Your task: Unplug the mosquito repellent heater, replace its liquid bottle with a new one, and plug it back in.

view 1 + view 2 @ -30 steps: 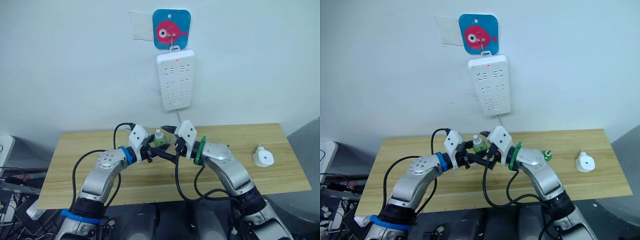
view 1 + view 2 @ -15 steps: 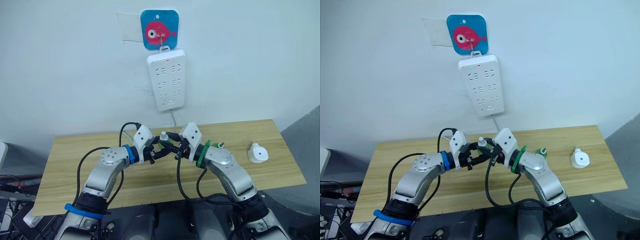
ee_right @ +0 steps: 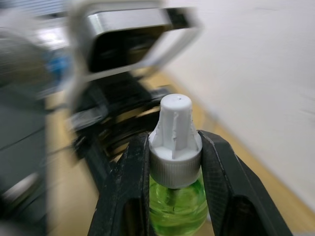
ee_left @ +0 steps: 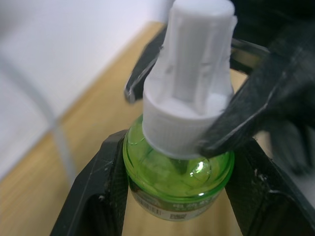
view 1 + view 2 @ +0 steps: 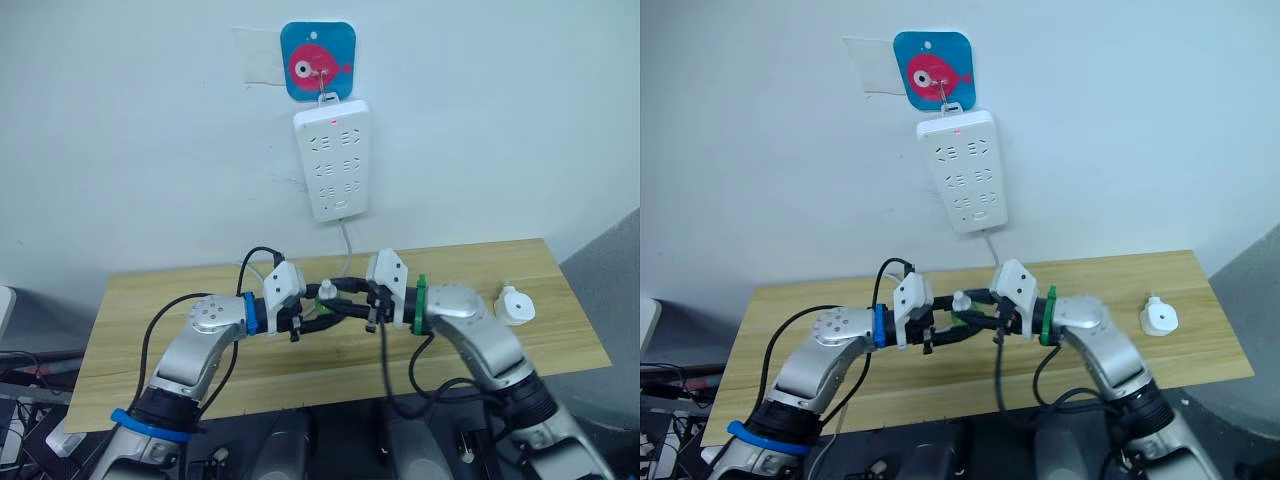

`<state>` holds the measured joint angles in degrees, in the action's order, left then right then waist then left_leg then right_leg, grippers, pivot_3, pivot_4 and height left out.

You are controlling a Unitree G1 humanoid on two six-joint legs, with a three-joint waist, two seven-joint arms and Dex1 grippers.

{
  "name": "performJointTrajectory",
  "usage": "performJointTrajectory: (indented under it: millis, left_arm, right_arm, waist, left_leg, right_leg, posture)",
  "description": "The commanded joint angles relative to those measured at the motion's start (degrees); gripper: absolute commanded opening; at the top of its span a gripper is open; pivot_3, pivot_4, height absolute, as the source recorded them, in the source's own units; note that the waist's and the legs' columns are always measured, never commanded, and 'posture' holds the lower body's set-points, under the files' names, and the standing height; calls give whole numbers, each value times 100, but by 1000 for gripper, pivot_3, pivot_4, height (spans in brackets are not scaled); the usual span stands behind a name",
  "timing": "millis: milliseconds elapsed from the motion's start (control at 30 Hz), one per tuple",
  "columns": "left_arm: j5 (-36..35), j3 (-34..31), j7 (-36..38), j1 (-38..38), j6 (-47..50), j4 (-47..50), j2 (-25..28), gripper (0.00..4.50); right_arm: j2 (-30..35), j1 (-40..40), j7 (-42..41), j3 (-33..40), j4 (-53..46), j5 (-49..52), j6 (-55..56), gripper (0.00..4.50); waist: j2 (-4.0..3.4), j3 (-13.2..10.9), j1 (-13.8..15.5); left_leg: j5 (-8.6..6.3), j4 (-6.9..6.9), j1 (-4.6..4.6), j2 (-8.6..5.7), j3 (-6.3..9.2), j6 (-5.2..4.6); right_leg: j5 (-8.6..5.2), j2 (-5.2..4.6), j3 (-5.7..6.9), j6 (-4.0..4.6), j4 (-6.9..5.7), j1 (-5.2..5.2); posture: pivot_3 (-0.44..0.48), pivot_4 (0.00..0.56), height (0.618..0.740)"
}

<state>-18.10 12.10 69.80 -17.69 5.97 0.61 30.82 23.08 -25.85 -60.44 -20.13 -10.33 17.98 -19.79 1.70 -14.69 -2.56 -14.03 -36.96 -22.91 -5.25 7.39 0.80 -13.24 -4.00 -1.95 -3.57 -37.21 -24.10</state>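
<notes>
Now both grippers grip one bottle

Compared with half a second ago, the bottle (image 5: pixel 961 305) sits at about the same height between the arms, and the right wrist has swung outward toward the heater (image 5: pixel 1159 318). The left gripper (image 4: pixel 177 196) has its jaws pinching the green glass body; the right gripper (image 3: pixel 174 162) has its jaws pinching the white cap (image 3: pixel 175 140). The bottle is held above the desk (image 5: pixel 820 385), mid-front. The heater lies unplugged at the desk's right end, well apart. On the wall hangs the power strip (image 5: pixel 964 171), under a fish hook plate (image 5: pixel 933 68), its cord dropping behind the grippers.
</notes>
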Motion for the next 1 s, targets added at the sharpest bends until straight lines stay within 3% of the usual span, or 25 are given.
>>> performJointTrajectory:
  millis: [33,200,367,533,767,933,1000]
  left_arm:
    - [-264,284,1315,-270,-590,-109,165,2285]
    - [-169,379,2028,-864,-968,-857,118,2285]
    - [-24,259,1893,-1209,-1237,-1553,-129,2285]
    - [10,36,1391,-1204,-982,-1744,-192,2285]
    - [54,-373,-245,-797,-263,-1130,-574,2285]
    - [275,-424,-1142,-576,9,-741,-794,2285]
    - [325,-377,-1246,-574,73,-681,-830,2285]
  right_arm:
    - [147,-325,-1126,-121,44,455,215,1048]
    - [113,-1043,-2118,-276,903,421,482,1048]
    - [154,-1429,-2338,-26,1422,496,376,2719]
    - [610,-974,-2014,399,1075,490,257,4445]
    - [54,67,513,935,-285,89,-395,4445]
    - [-657,589,2161,709,-632,-730,-330,4445]
    - [-825,597,2376,595,-620,-849,-355,4445]
  waist:
    - [1,2,15]
    - [2,2,22]
    - [2,3,50]
    - [2,3,92]
    - [3,3,66]
    - [4,4,85]
    - [4,4,87]
  left_leg:
    - [-1,0,0,1,2,-1]
    - [1,-5,-1,2,1,-1]
    - [9,-6,-3,1,3,8]
    - [9,-6,-12,-2,4,9]
    - [9,-7,-10,-3,-3,9]
    - [17,-7,-3,-4,-1,21]
    - [24,-9,1,-3,3,19]
  right_leg:
    - [0,0,3,1,0,0]
    - [3,2,3,3,-2,1]
    - [10,3,2,4,-5,-4]
    - [10,1,0,4,2,-13]
    - [10,0,-20,4,-22,-25]
    - [10,0,-21,5,-67,-34]
    - [15,0,-19,13,-71,-30]
  posture:
    - [-5,187,740]
    - [3,192,740]
    - [-3,193,740]
    - [-3,193,740]
    - [-4,201,740]
    - [-7,204,740]
    - [-10,204,740]
